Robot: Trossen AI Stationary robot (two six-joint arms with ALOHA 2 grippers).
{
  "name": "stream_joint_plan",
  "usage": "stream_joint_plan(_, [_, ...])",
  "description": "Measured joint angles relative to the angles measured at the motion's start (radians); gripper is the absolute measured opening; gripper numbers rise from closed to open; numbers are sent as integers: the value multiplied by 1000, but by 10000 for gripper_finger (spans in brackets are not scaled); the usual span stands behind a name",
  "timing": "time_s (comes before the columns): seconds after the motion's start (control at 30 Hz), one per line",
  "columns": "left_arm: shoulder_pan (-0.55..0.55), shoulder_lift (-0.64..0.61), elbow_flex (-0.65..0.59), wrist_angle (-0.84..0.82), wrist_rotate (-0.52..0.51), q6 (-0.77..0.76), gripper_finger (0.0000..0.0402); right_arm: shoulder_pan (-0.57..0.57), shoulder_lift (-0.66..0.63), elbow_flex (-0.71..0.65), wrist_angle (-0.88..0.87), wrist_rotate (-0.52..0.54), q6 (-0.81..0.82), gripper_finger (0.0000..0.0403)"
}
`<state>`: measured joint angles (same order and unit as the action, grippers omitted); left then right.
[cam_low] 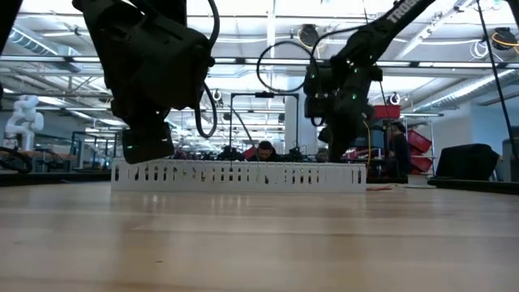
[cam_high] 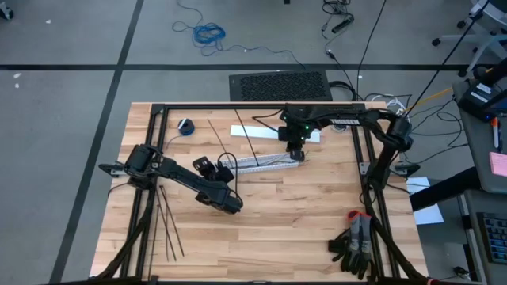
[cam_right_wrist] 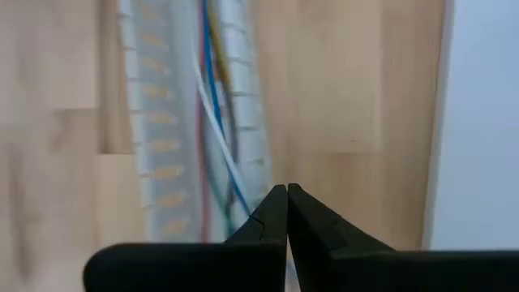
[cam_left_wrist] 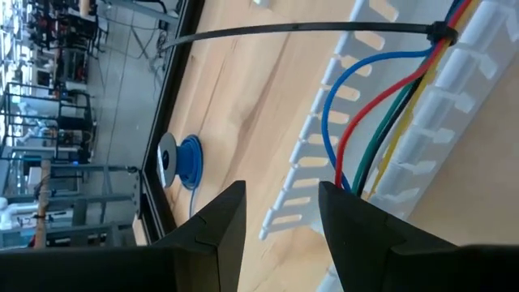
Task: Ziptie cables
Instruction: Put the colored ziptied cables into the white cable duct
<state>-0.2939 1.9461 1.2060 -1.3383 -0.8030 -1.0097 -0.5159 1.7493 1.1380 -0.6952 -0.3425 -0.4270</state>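
A long white slotted duct (cam_high: 265, 162) lies across the middle of the table. Blue, red, green and yellow cables (cam_left_wrist: 369, 122) run along it, and a black ziptie (cam_left_wrist: 442, 34) is looped around them, its long tail (cam_left_wrist: 284, 31) sticking out over the wood. My left gripper (cam_left_wrist: 281, 191) stands open at the duct's left end (cam_high: 224, 172), with bare wood showing between its fingers. My right gripper (cam_right_wrist: 286, 188) is shut and points steeply down over the duct's right end (cam_high: 295, 156), above the cables (cam_right_wrist: 215, 122) lying there. My left gripper: the cables run down behind one finger (cam_left_wrist: 353, 211), which hides their ends, so I cannot tell whether it touches them. My right gripper: its shut tips stand right over a white wire (cam_right_wrist: 235, 174) in the duct; whether they touch it I cannot tell.
Several spare black zipties (cam_high: 165, 226) lie near the table's front left. A blue spool (cam_high: 186, 127) sits at the far left. Black gloves (cam_high: 356, 241) lie at the near right. A black frame (cam_high: 238, 107) rims the table.
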Motion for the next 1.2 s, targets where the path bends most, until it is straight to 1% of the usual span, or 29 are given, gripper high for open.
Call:
stream_joint_plan(0.1, [0,0,0,1,0,-2,154,10,-53,4,-43,-70,2,0])
stream_joint_plan(0.17, [0,0,0,6,0,-3,154,17,-89,4,-85,-136,8,0])
stream_joint_plan(0.23, [0,0,0,15,0,-3,154,32,-126,4,-122,-157,6,0])
stream_joint_plan(0.3, [0,0,0,26,-1,-3,154,45,-160,2,-108,-123,10,0])
stream_joint_plan(0.33, [0,0,0,27,-5,-3,154,52,-175,-2,-78,-88,28,0])
stream_joint_plan(0.4, [0,0,0,28,-13,-3,154,61,-190,-2,-11,19,66,0])
stream_joint_plan(0.47, [0,0,0,31,-14,-4,154,61,-191,-2,15,148,80,0])
stream_joint_plan(0.5, [0,0,0,33,-14,-4,154,55,-189,-3,19,193,78,0])
stream_joint_plan(0.53, [0,0,0,33,-13,-5,154,48,-183,-3,21,212,67,0])
stream_joint_plan(0.77, [-1,0,0,56,-13,-5,154,-27,-112,-4,29,206,-5,0])
stream_joint_plan(0.83, [-1,0,0,56,-13,-5,154,-44,-81,-4,28,178,-29,0])
stream_joint_plan(0.9, [-1,0,0,56,-13,-5,154,-57,-53,-4,26,126,-47,0])
stream_joint_plan(0.97, [-1,0,0,56,-14,-5,154,-66,-25,-4,24,103,-51,0])
stream_joint_plan(1.07, [-1,0,0,56,-13,-4,154,-70,16,-4,2,102,-56,0])
stream_joint_plan(1.2, [-1,0,0,56,-13,-4,154,-70,50,-4,-70,94,-54,0])
